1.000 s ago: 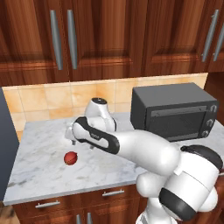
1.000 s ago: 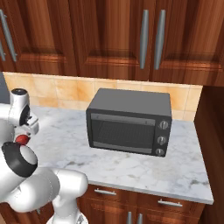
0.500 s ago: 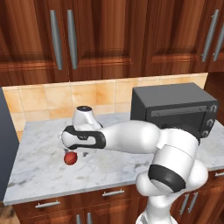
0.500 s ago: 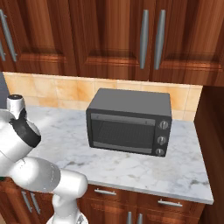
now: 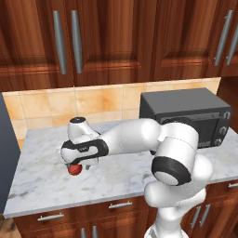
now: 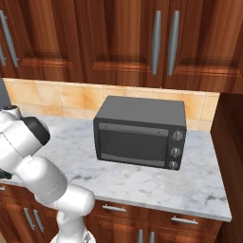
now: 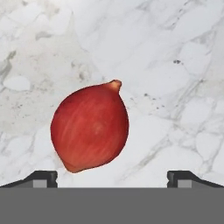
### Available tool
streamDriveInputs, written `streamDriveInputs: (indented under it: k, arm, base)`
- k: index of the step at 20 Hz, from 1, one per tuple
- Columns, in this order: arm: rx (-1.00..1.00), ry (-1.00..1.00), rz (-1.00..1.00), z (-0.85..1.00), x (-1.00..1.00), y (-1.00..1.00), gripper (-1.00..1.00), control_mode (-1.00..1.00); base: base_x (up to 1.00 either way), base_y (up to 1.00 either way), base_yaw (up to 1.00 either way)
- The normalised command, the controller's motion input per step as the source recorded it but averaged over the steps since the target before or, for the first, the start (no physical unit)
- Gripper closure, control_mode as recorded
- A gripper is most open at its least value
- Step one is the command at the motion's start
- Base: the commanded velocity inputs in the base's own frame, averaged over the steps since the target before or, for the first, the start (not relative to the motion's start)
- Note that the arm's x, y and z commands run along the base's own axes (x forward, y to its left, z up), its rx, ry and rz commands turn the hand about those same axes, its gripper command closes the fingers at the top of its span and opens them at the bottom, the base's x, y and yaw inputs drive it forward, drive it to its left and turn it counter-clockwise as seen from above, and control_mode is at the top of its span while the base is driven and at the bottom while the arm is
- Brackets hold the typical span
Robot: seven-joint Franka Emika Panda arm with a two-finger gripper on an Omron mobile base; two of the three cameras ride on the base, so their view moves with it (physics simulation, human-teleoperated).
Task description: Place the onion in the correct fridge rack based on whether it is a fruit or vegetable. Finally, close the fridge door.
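The onion (image 7: 89, 129) is a red-maroon bulb lying on the white marble counter (image 7: 175, 65), with its pointed tip toward the upper right of the hand view. My gripper (image 7: 112, 176) is open and hangs just above it, the two dark fingertips (image 7: 42, 177) spread wider than the bulb. From the left base view, the onion (image 5: 74, 170) peeks out under the hand, and the gripper (image 5: 75, 163) sits right over it near the counter's left front. The fridge rack is out of view.
A dark grey microwave (image 5: 186, 114) (image 6: 137, 137) stands on the right of the counter. A dark grey panel (image 5: 5, 158) rises at the counter's left end. Wooden cabinets (image 5: 111, 42) hang above and drawers (image 5: 46, 217) run below the front edge.
The arm has swung left and the hand has come down over the onion. The onion has not moved.
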Motion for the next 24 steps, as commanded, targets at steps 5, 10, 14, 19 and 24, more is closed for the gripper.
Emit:
streamDriveInputs:
  k: [5, 10, 14, 19, 24]
  arm:
    - [-0.03, -0.02, -0.01, -0.16, 0.03, 0.04, -1.00, -1.00]
    - [-0.01, -0.03, -0.03, -0.16, 0.03, 0.00, -1.00, -1.00]
    - [-0.03, -0.04, -0.03, -0.17, 0.05, 0.00, -1.00, -1.00]
    - [-0.01, -0.01, -0.03, -0.18, 0.04, 0.00, -1.00, -1.00]
    - [-0.02, -0.01, -0.02, -0.27, 0.07, 0.00, -1.00, -1.00]
  base:
    - [0.00, 0.00, 0.00]
    - [0.00, 0.00, 0.00]
    - [0.00, 0.00, 0.00]
    - [0.00, 0.00, 0.00]
    - [0.00, 0.00, 0.00]
